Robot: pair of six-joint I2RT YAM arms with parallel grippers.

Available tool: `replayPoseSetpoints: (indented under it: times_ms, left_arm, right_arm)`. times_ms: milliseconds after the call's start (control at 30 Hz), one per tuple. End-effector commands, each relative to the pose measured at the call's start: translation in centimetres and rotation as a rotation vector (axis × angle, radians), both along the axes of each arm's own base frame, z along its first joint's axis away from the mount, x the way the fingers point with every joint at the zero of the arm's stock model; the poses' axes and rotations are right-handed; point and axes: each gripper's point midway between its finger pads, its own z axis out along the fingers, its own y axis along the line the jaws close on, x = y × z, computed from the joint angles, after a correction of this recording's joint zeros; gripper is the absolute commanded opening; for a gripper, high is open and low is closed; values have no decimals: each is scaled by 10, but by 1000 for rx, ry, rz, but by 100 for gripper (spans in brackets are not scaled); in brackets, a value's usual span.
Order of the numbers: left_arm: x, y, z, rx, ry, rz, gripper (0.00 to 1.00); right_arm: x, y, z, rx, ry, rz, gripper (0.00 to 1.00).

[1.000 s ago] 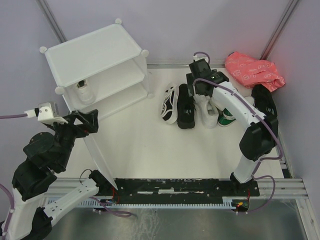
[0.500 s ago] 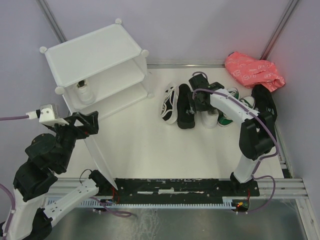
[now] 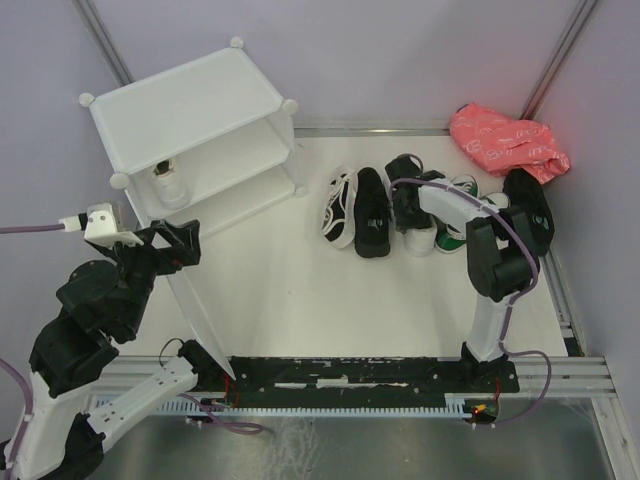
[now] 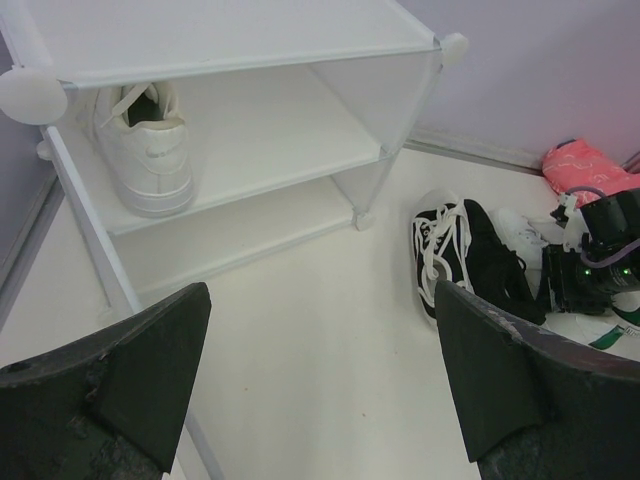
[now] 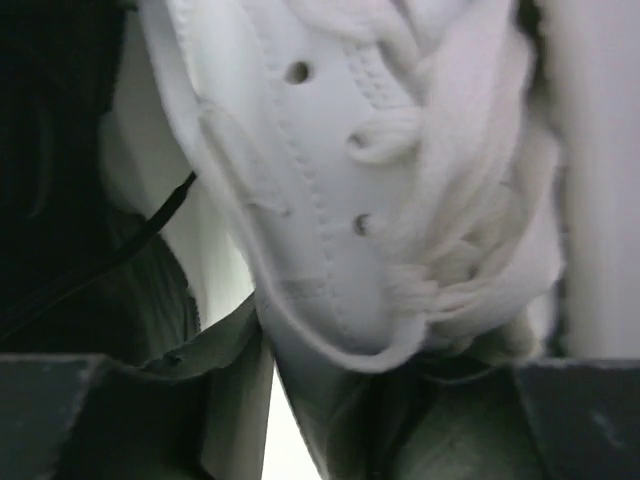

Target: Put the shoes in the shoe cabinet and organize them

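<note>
The shoe cabinet [image 3: 190, 110], white translucent plastic with round corner knobs, stands far left on the counter [image 3: 300, 290], with one white sneaker [image 4: 145, 150] on its inner shelf. To its right lie a black sneaker with white laces [image 3: 340, 205], a plain black shoe [image 3: 372, 212], a second white sneaker [image 5: 340, 200] and a green sneaker [image 3: 455, 238]. The right gripper [image 3: 405, 198] straddles that second white sneaker; whether it clamps, I cannot tell. The left gripper [image 4: 320, 400] gapes wide and holds nothing. The counter is white, the walls [image 3: 400, 50] pale lilac.

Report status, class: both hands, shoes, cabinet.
Left hand open, empty. Right hand down on white sneaker, grip unclear. Cabinet open, one sneaker shelved; black shoe crowds pick.
</note>
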Motion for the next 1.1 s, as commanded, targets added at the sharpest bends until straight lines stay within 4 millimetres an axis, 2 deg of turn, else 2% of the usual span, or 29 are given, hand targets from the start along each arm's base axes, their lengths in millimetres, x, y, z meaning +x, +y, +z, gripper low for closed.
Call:
replayPoseSetpoints:
  times_ms: [0, 67, 100, 233, 333, 467, 600, 667, 800, 1067]
  left_arm:
    - [-5, 10, 13, -4, -30, 27, 99]
    - [-5, 12, 13, -2, -31, 33, 99]
    - [-5, 12, 15, -1, -32, 33, 99]
    - [-3, 11, 21, 7, -41, 33, 99]
    - [-3, 12, 24, 7, -54, 37, 99]
    - [-3, 14, 26, 14, -62, 42, 99]
    - [-4, 15, 30, 10, -68, 43, 99]
    - [-4, 15, 31, 9, -69, 43, 99]
    - [-5, 18, 35, 10, -69, 52, 99]
    - [-6, 19, 35, -3, -65, 59, 99]
  right_arm:
    - [9, -1, -13, 22, -19, -34, 32]
    - [7, -8, -7, -9, -37, -44, 6]
    - [8, -13, 2, -25, -63, -49, 0]
    - [10, -21, 56, -30, -191, -43, 0]
    - [8, -14, 106, 1, -289, 3, 0]
    - [-6, 17, 163, 34, -362, 107, 0]
    - [-22, 74, 200, 111, -415, 243, 0]
    - [-31, 107, 205, 170, -417, 313, 0]
    - [-44, 173, 196, 275, -379, 438, 0]
    - [-66, 302, 158, 410, -290, 651, 0]
